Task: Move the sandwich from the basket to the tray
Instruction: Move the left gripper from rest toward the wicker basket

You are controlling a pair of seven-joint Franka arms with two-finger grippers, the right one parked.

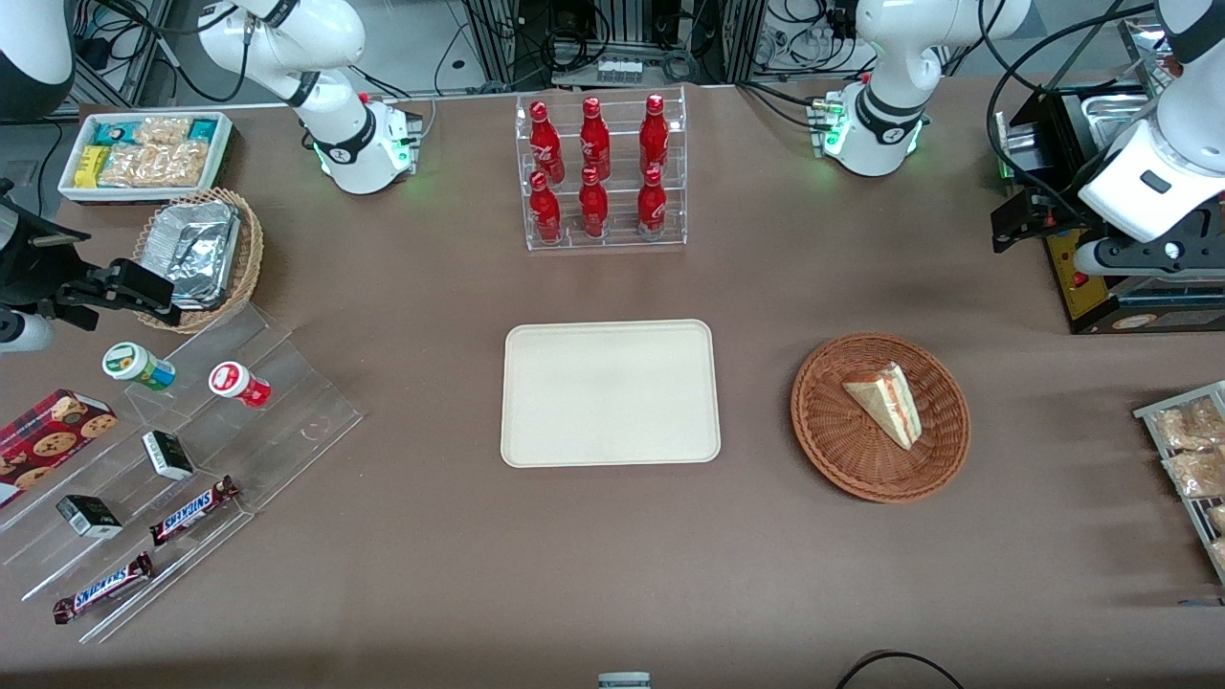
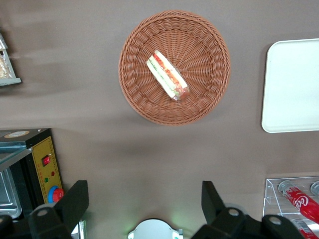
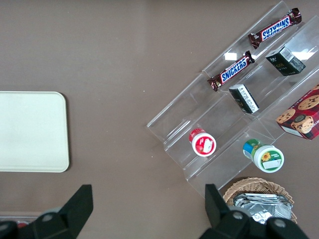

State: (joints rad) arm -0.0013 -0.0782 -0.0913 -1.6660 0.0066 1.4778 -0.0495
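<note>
The gripper (image 2: 144, 206) hangs high with fingers (image 2: 75, 199) spread apart, holding nothing, farther from the front camera than the basket (image 1: 833, 450). The sandwich (image 1: 885, 402) lies tilted in the basket. Its clear wrap looks slippery, so a pinch may slide off. Bare tablecloth separates basket and tray (image 1: 536, 440), leaving easy passage.

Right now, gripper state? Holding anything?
Gripper: jaws open, holding nothing, up high and farther from the front camera than the basket. Sandwich lies in the basket, untouched.
</note>
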